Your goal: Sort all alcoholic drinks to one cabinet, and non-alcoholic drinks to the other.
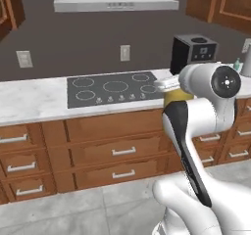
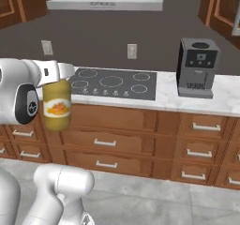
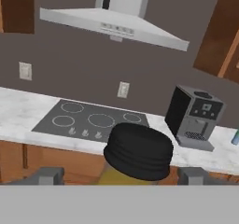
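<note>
The fingers [image 3: 120, 175] stand wide, one on each side of the orange-yellow juice bottle [image 2: 57, 104], gripping it below its black cap [image 3: 138, 150]. The bottle hangs upright in the air, off the desk [image 2: 168, 97], before the desk's front edge near the cooktop [image 2: 112, 84]. A coffee machine [image 2: 197, 68] stands on the desk toward its right end.

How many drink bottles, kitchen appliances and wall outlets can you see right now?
Drink bottles: 2 (orange-yellow juice bottle, small light-blue bottle)
Appliances: 3 (coffee machine, cooktop, range hood)
Wall outlets: 3
Total: 8
</note>
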